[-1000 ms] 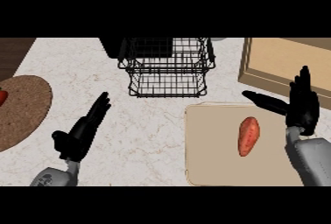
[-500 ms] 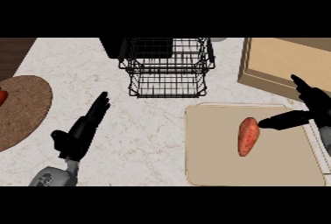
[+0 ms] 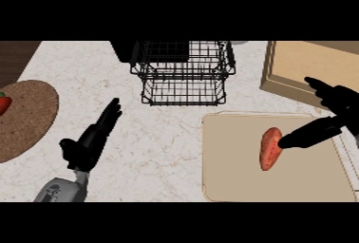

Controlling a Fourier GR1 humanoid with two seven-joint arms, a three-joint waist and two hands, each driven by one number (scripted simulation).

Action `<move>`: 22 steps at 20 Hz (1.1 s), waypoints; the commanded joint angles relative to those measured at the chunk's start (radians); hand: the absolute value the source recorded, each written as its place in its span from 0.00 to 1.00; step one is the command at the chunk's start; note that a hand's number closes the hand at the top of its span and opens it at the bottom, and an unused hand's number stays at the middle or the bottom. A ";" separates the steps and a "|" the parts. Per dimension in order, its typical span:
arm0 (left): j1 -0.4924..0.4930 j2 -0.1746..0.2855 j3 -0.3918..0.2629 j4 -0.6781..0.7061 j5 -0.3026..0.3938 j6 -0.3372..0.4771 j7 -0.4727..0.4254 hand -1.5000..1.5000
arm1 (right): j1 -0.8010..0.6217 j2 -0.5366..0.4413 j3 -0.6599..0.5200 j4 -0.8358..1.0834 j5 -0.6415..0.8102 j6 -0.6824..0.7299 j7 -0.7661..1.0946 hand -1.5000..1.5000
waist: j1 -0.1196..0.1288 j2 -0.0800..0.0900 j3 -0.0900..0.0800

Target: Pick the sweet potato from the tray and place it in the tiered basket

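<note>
Nearest: left hand is idling low over the marble worktop, fingers straight and released, holding nothing.

Further in: sweet potato is lying lengthwise on the beige tray, right of centre.

Right hand is hovering at its right flank, fingers outstretched, touching or nearly touching the skin, thumb spread wide. It is grasping nothing yet.

For a good pick, I'd judge fingers and thumb should be straddling the potato's middle before curling.

Farthest back: tiered basket is standing well apart from the tray.
</note>
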 commanded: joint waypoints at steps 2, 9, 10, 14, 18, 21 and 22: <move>-0.026 0.004 0.025 0.049 -0.002 -0.038 -0.040 0.50 | -0.039 -0.009 -0.005 -0.033 0.064 -0.053 0.249 0.00 | -0.004 0.003 0.001; -0.038 -0.061 -0.009 0.065 -0.051 0.018 -0.037 0.50 | 0.034 0.037 0.083 0.033 0.091 -0.024 0.277 0.00 | -0.004 0.006 0.001; 0.009 -0.034 -0.002 0.001 -0.034 0.007 -0.002 0.50 | 0.064 0.038 0.066 0.035 0.086 -0.029 0.250 0.00 | 0.003 0.003 0.002; 0.028 -0.009 0.018 -0.009 -0.018 -0.044 -0.015 0.50 | 0.053 0.129 0.077 0.149 0.125 -0.036 0.174 0.00 | 0.012 0.006 0.002; 0.022 -0.047 0.022 0.009 -0.043 -0.015 -0.020 0.50 | 0.118 0.171 0.073 0.152 0.200 -0.088 0.118 0.00 | 0.003 0.004 0.002; -0.005 -0.029 0.036 -0.053 -0.024 -0.030 0.043 0.50 | 0.126 0.183 0.071 0.172 0.208 -0.081 0.160 0.00 | 0.005 0.003 0.003; 0.033 -0.052 0.014 -0.023 -0.061 -0.006 -0.004 0.50 | 0.137 0.232 0.112 0.137 0.268 -0.135 0.190 0.00 | 0.004 0.002 0.002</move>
